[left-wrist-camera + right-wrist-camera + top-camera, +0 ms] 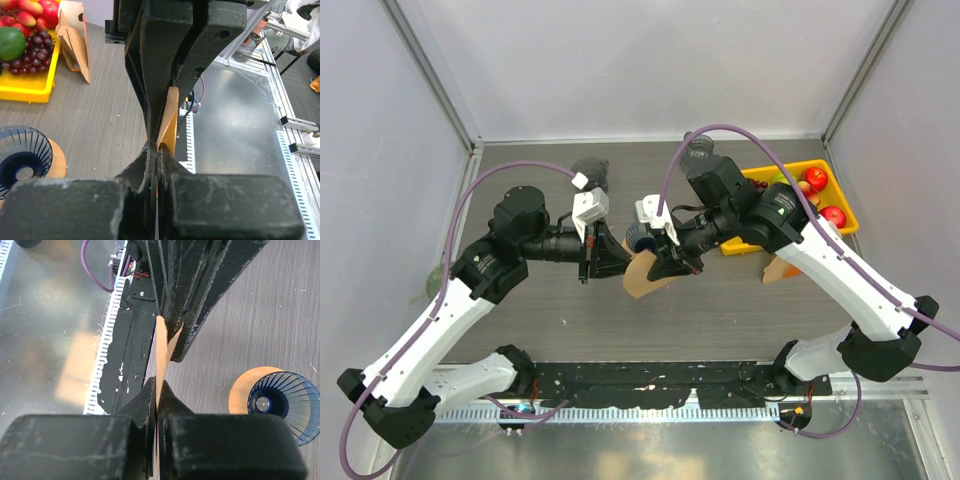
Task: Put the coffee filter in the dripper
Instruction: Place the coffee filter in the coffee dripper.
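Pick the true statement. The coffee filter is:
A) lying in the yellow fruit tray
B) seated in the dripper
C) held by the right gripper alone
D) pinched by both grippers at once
D: the left gripper and the right gripper each have their jaws shut on the coffee filter, while the dripper stands empty.

coffee filter [642,280] before the dripper [280,402]; fruit tray [785,167] behind, right.
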